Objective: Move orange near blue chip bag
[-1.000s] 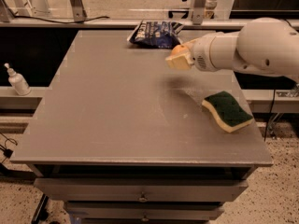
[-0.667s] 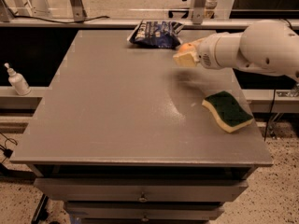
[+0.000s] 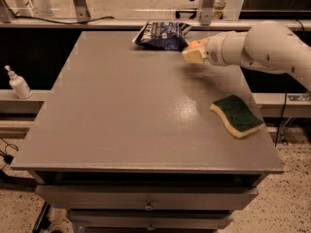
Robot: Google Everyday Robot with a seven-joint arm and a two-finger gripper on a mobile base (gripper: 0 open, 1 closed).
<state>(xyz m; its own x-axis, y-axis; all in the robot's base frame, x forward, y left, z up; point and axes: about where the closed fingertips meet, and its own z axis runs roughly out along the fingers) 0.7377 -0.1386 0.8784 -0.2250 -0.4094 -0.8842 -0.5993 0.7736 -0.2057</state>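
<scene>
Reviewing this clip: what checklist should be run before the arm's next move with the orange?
1. Orange at the tip of the gripper: ok.
2. Hold on the orange secure: cannot tell.
3. Gripper close beside the blue chip bag, at its right edge: ok.
4. Table surface under the gripper free for a set-down: ok.
5. Orange already resting on the table: not yet.
6. Sponge well away from the drop spot: ok.
</scene>
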